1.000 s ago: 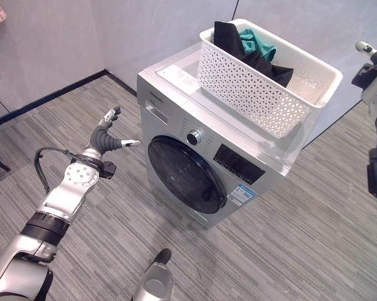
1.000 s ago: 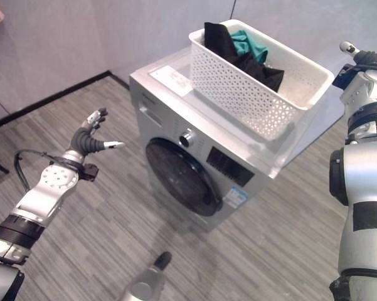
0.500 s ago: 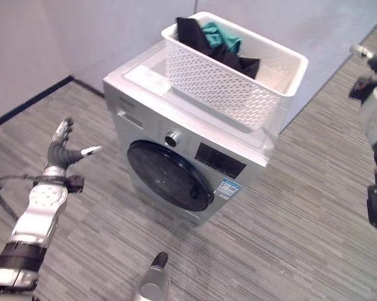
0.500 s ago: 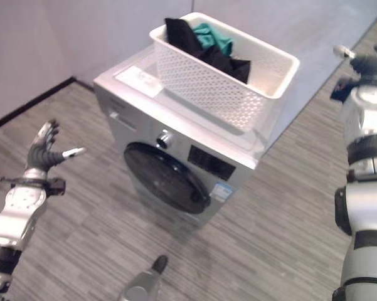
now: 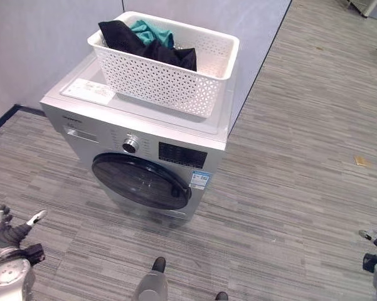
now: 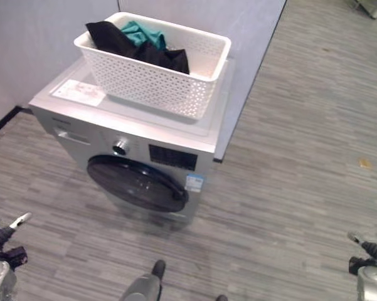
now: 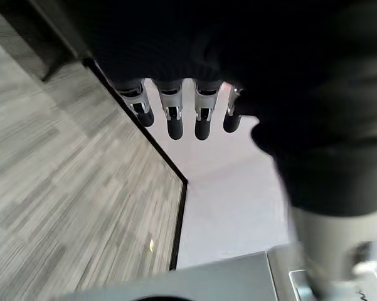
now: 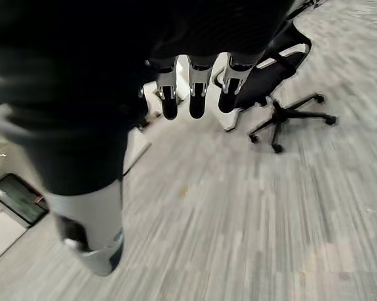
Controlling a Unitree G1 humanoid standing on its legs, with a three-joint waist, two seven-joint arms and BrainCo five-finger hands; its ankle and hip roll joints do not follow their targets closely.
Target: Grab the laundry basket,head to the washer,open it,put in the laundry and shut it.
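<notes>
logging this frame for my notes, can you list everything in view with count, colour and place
washer: one, silver-grey, against the wall, round dark door shut
laundry basket: one, white, on top of the washer
laundry: black and teal pieces, in the basket's left end
scrap: one, small, yellowish, on the grey floor to the right
office chair: one, black, in the right wrist view
left robot hand: lower left, open, holding nothing
right robot hand: lower right, open, holding nothing

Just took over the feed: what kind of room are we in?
Probably an office or lab rather than a home laundry: a washer with a laundry basket on top, grey plank floor, and an office chair.
</notes>
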